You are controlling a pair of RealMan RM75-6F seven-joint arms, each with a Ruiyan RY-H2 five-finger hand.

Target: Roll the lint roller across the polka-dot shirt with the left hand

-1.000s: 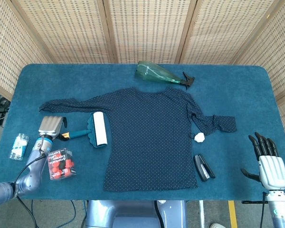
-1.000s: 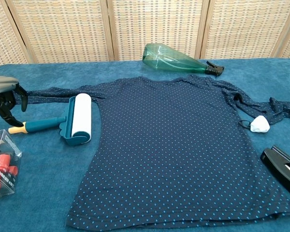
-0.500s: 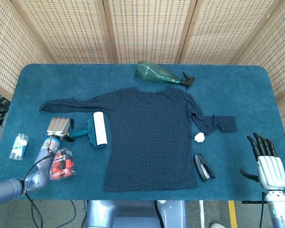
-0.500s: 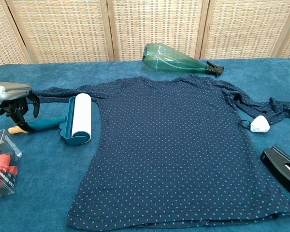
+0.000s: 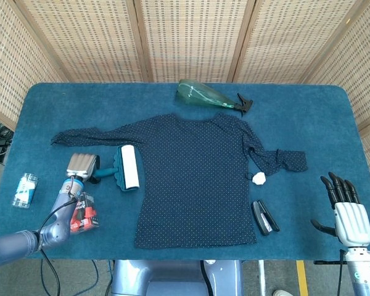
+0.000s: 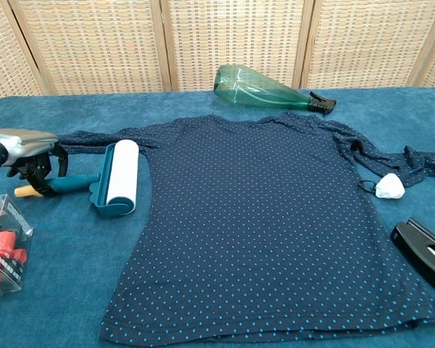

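Observation:
The dark polka-dot shirt lies spread flat in the middle of the blue table. The lint roller lies just off the shirt's left edge, white roll beside the cloth and teal handle pointing left. My left hand grips the handle near its outer end, its dark fingers closed around it. The roller lies flat. My right hand is at the table's front right corner, fingers straight and apart, holding nothing.
A green spray bottle lies behind the shirt. A white lump and a black stapler sit at the shirt's right. A red packet and a small clear container lie near my left arm.
My left hand has moved right and slightly toward the roller, from beside the handle's yellow tip to grip the handle. The roller and the right hand have stayed put.

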